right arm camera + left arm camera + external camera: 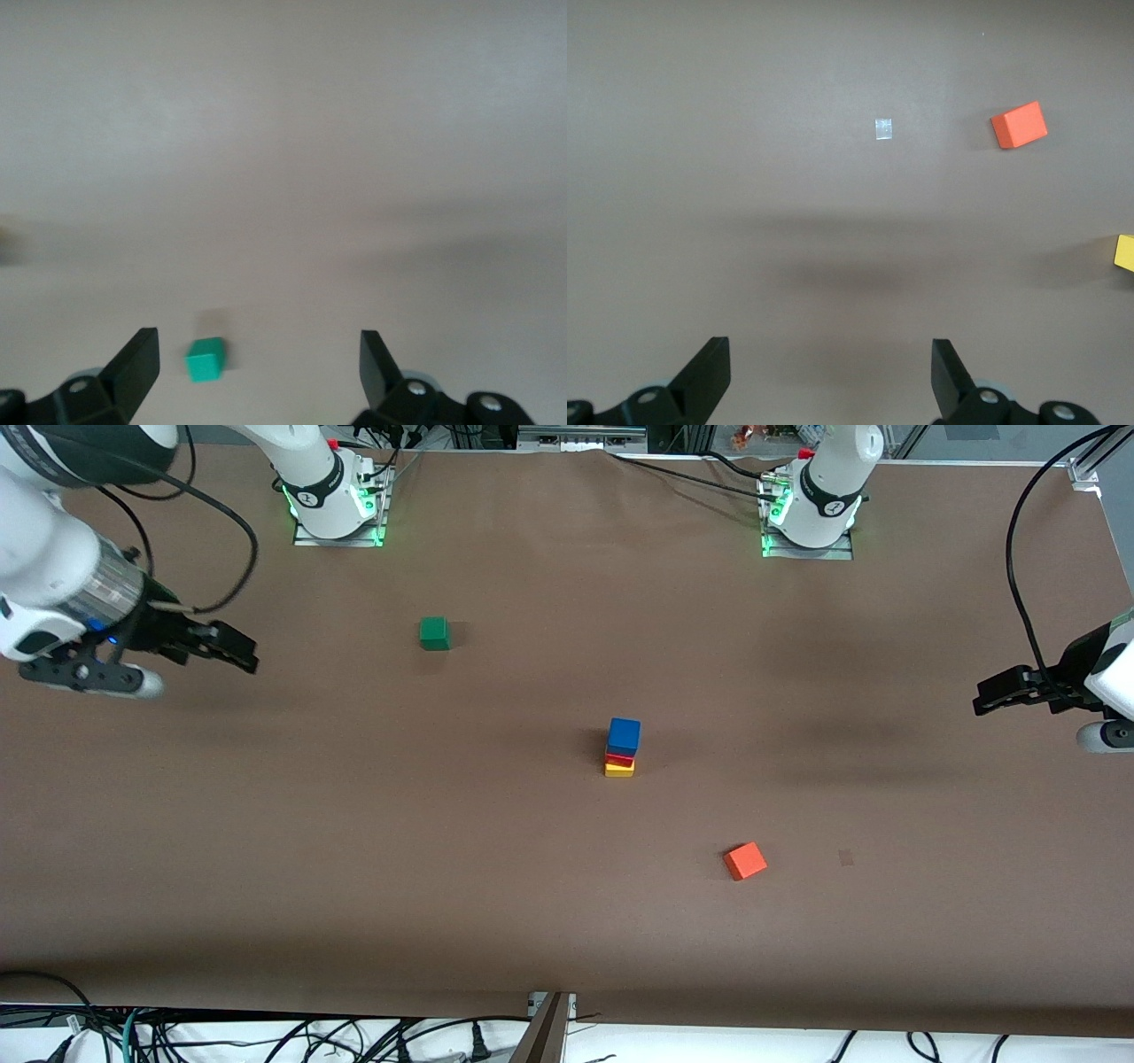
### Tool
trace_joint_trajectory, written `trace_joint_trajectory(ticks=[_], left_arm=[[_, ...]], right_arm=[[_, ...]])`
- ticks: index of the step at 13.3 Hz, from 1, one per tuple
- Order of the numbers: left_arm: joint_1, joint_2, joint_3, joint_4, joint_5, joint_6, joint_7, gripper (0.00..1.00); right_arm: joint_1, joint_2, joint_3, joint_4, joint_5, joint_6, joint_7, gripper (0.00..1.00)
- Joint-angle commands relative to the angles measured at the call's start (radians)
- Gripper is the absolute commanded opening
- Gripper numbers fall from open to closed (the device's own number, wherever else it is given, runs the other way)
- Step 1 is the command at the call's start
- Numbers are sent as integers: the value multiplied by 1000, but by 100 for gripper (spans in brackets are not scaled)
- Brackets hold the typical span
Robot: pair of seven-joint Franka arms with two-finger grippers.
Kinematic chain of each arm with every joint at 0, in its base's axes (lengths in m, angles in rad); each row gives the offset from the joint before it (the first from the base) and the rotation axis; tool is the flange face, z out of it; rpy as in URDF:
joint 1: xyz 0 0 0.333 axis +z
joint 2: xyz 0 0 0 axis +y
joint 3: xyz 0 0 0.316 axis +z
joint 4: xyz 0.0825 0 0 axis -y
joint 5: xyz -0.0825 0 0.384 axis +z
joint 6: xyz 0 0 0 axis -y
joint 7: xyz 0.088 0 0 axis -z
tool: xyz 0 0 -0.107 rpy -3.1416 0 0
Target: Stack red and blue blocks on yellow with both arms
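White arms (828,478), black cables, black grippers (992,695)

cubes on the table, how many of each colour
blue cube: 1
red cube: 1
yellow cube: 1
green cube: 1
orange cube: 1
total: 5

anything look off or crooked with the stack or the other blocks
The stack is slightly stepped: the blue block sits a little off-centre toward the left arm's end over the red block and yellow block. The orange block lies turned at an angle. Nothing spilled or damaged.
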Motion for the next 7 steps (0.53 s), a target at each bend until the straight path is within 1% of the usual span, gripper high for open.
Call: trace_joint_trajectory(ticks=[1,4,7], left_arm=[[-1,12,1,29,-10,-7,7,100],[-1,12,1,29,-12,-7,9,100],[-1,12,1,29,-12,-7,7,100]], right_arm=[[-8,-56,29,-75,-41,43,-22,100],[-5,-17,31,-17,-40,37,-25,100],[-5,-16,28,-16,-36,34,-55,100]])
